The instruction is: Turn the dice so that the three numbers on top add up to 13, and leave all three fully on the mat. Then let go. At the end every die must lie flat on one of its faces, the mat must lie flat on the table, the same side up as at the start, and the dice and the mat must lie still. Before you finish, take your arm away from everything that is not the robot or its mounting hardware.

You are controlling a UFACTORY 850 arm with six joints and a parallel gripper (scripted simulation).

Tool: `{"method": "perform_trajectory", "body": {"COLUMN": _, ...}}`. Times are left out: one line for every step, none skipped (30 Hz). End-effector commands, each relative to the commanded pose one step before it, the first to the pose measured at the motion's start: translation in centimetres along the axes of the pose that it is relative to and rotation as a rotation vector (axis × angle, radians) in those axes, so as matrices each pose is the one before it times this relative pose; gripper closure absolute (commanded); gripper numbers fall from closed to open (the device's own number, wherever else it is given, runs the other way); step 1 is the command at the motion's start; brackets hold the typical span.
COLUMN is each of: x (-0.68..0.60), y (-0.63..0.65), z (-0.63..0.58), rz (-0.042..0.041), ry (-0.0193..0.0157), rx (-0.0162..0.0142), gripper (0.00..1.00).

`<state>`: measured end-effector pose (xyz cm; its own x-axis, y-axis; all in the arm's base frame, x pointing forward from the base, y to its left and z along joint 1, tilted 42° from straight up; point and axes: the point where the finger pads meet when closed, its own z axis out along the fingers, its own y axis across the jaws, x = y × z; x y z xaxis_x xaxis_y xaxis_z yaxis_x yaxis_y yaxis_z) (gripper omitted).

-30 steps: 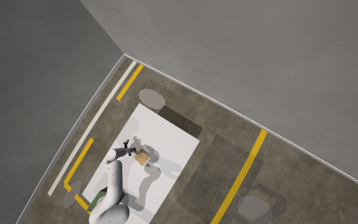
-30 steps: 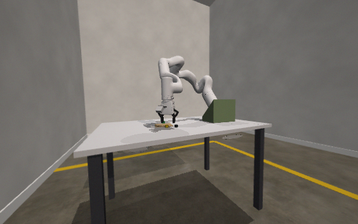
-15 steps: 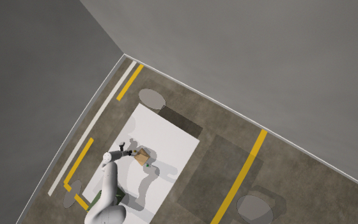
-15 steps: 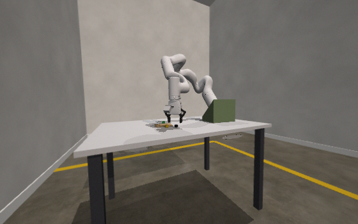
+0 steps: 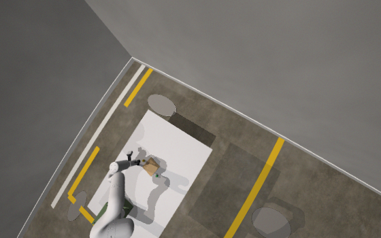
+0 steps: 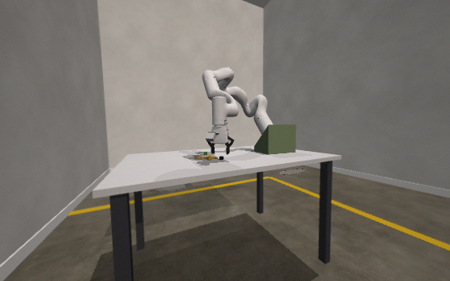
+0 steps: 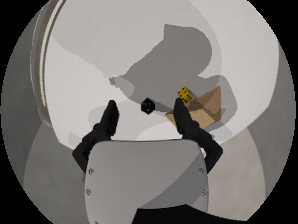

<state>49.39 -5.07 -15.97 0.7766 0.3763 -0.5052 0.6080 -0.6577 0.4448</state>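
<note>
Top looks down, exterior sidelong — both far, wrist close

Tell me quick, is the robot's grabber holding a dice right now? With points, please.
Gripper (image 5: 135,157) (image 6: 220,152) (image 7: 145,106): open, holding nothing; the black die (image 6: 221,157) (image 7: 148,106) is not gripped.

Gripper (image 5: 134,162) (image 6: 220,151) (image 7: 145,106) wide open, pointing down, fingers at ten and two o'clock in wrist view; arm (image 5: 116,194) (image 6: 237,95) bent above.

Yellow die (image 5: 143,160) (image 6: 210,158) (image 7: 184,95) with dark pips, black die (image 6: 221,157) (image 7: 148,106), tan mat (image 5: 151,166) (image 6: 201,157) (image 7: 202,114), green die (image 5: 156,175) (image 6: 205,153), white tabletop (image 5: 179,144) (image 6: 144,169) (image 7: 95,45)
</note>
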Motion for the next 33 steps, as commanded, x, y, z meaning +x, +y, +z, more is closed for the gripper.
{"method": "perform_trajectory", "body": {"x": 0.072, "y": 0.038, "z": -0.086, "rz": 0.0005, "ry": 0.00163, "rx": -0.00057, "gripper": 0.0}}
{"method": "perform_trajectory", "body": {"x": 0.0, "y": 0.0, "z": 0.0, "rz": 0.0, "ry": 0.0, "rx": 0.0, "gripper": 0.0}}
{"method": "perform_trajectory", "body": {"x": 0.0, "y": 0.0, "z": 0.0, "rz": 0.0, "ry": 0.0, "rx": 0.0, "gripper": 0.0}}
{"method": "perform_trajectory", "body": {"x": 0.0, "y": 0.0, "z": 0.0, "rz": 0.0, "ry": 0.0, "rx": 0.0, "gripper": 0.0}}
{"method": "perform_trajectory", "body": {"x": 0.0, "y": 0.0, "z": 0.0, "rz": 0.0, "ry": 0.0, "rx": 0.0, "gripper": 0.0}}
{"method": "perform_trajectory", "body": {"x": 0.0, "y": 0.0, "z": 0.0, "rz": 0.0, "ry": 0.0, "rx": 0.0, "gripper": 0.0}}
{"method": "perform_trajectory", "body": {"x": 0.0, "y": 0.0, "z": 0.0, "rz": 0.0, "ry": 0.0, "rx": 0.0, "gripper": 0.0}}
{"method": "perform_trajectory", "body": {"x": 0.0, "y": 0.0, "z": 0.0, "rz": 0.0, "ry": 0.0, "rx": 0.0, "gripper": 0.0}}
{"method": "perform_trajectory", "body": {"x": 0.0, "y": 0.0, "z": 0.0, "rz": 0.0, "ry": 0.0, "rx": 0.0, "gripper": 0.0}}
{"method": "perform_trajectory", "body": {"x": 0.0, "y": 0.0, "z": 0.0, "rz": 0.0, "ry": 0.0, "rx": 0.0, "gripper": 0.0}}
{"method": "perform_trajectory", "body": {"x": 0.0, "y": 0.0, "z": 0.0, "rz": 0.0, "ry": 0.0, "rx": 0.0, "gripper": 0.0}}
{"method": "perform_trajectory", "body": {"x": 0.0, "y": 0.0, "z": 0.0, "rz": 0.0, "ry": 0.0, "rx": 0.0, "gripper": 0.0}}
{"method": "perform_trajectory", "body": {"x": 0.0, "y": 0.0, "z": 0.0, "rz": 0.0, "ry": 0.0, "rx": 0.0, "gripper": 0.0}}
{"method": "perform_trajectory", "body": {"x": 0.0, "y": 0.0, "z": 0.0, "rz": 0.0, "ry": 0.0, "rx": 0.0, "gripper": 0.0}}
{"method": "perform_trajectory", "body": {"x": 0.0, "y": 0.0, "z": 0.0, "rz": 0.0, "ry": 0.0, "rx": 0.0, "gripper": 0.0}}
{"method": "perform_trajectory", "body": {"x": 0.0, "y": 0.0, "z": 0.0, "rz": 0.0, "ry": 0.0, "rx": 0.0, "gripper": 0.0}}
{"method": "perform_trajectory", "body": {"x": 0.0, "y": 0.0, "z": 0.0, "rz": 0.0, "ry": 0.0, "rx": 0.0, "gripper": 0.0}}
{"method": "perform_trajectory", "body": {"x": 0.0, "y": 0.0, "z": 0.0, "rz": 0.0, "ry": 0.0, "rx": 0.0, "gripper": 0.0}}
{"method": "perform_trajectory", "body": {"x": 0.0, "y": 0.0, "z": 0.0, "rz": 0.0, "ry": 0.0, "rx": 0.0, "gripper": 0.0}}
{"method": "perform_trajectory", "body": {"x": 0.0, "y": 0.0, "z": 0.0, "rz": 0.0, "ry": 0.0, "rx": 0.0, "gripper": 0.0}}
{"method": "perform_trajectory", "body": {"x": 0.0, "y": 0.0, "z": 0.0, "rz": 0.0, "ry": 0.0, "rx": 0.0, "gripper": 0.0}}
{"method": "perform_trajectory", "body": {"x": 0.0, "y": 0.0, "z": 0.0, "rz": 0.0, "ry": 0.0, "rx": 0.0, "gripper": 0.0}}
{"method": "perform_trajectory", "body": {"x": 0.0, "y": 0.0, "z": 0.0, "rz": 0.0, "ry": 0.0, "rx": 0.0, "gripper": 0.0}}
{"method": "perform_trajectory", "body": {"x": 0.0, "y": 0.0, "z": -0.007, "rz": 0.0, "ry": 0.0, "rx": 0.0, "gripper": 0.0}}
{"method": "perform_trajectory", "body": {"x": 0.0, "y": 0.0, "z": -0.047, "rz": 0.0, "ry": 0.0, "rx": 0.0, "gripper": 0.0}}
{"method": "perform_trajectory", "body": {"x": 0.0, "y": 0.0, "z": -0.117, "rz": 0.0, "ry": 0.0, "rx": 0.0, "gripper": 0.0}}
{"method": "perform_trajectory", "body": {"x": 0.0, "y": 0.0, "z": -0.207, "rz": 0.0, "ry": 0.0, "rx": 0.0, "gripper": 0.0}}
{"method": "perform_trajectory", "body": {"x": 0.0, "y": 0.0, "z": -0.309, "rz": 0.0, "ry": 0.0, "rx": 0.0, "gripper": 0.0}}
{"method": "perform_trajectory", "body": {"x": 0.0, "y": 0.0, "z": -0.416, "rz": 0.0, "ry": 0.0, "rx": 0.0, "gripper": 0.0}}
{"method": "perform_trajectory", "body": {"x": 0.0, "y": 0.0, "z": -0.52, "rz": 0.0, "ry": 0.0, "rx": 0.0, "gripper": 0.0}}
{"method": "perform_trajectory", "body": {"x": 0.0, "y": 0.0, "z": -0.617, "rz": 0.0, "ry": 0.0, "rx": 0.0, "gripper": 0.0}}
{"method": "perform_trajectory", "body": {"x": 0.0, "y": 0.0, "z": -0.702, "rz": 0.0, "ry": 0.0, "rx": 0.0, "gripper": 0.0}}
{"method": "perform_trajectory", "body": {"x": 0.0, "y": 0.0, "z": -0.77, "rz": 0.0, "ry": 0.0, "rx": 0.0, "gripper": 0.0}}
